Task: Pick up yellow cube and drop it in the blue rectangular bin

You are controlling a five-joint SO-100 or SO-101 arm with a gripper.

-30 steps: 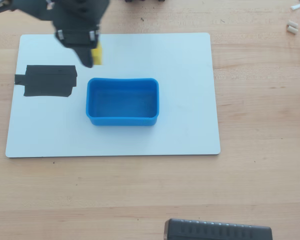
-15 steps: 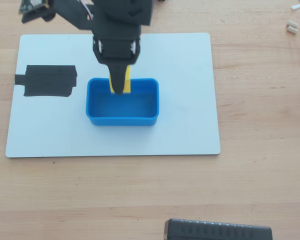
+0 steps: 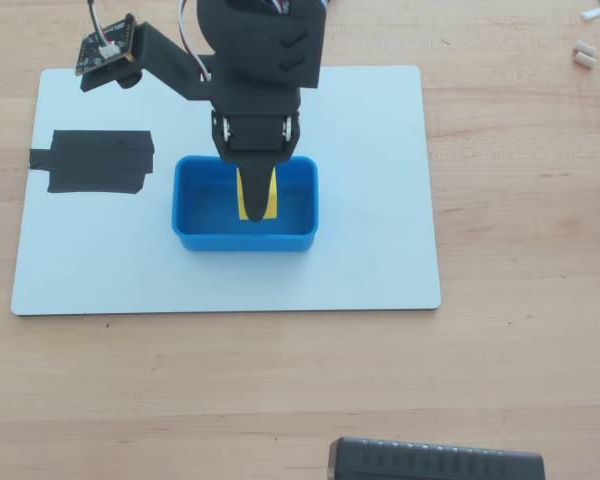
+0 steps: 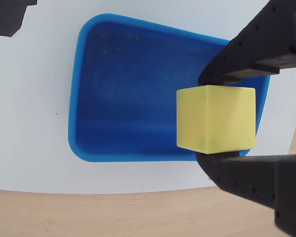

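Note:
The blue rectangular bin (image 3: 205, 205) sits on a white board at the middle of the overhead view; it also fills the wrist view (image 4: 133, 94). My black gripper (image 3: 256, 200) hangs over the bin's interior, shut on the yellow cube (image 3: 243, 196). In the wrist view the gripper (image 4: 214, 118) holds the cube (image 4: 216, 118) between its upper and lower fingers, above the bin's right part. The bin's floor is bare.
The white board (image 3: 380, 200) lies on a wooden table. A flat black tape patch (image 3: 95, 160) is on the board, left of the bin. A black object (image 3: 435, 462) sits at the bottom edge. Small white bits (image 3: 583, 52) lie top right.

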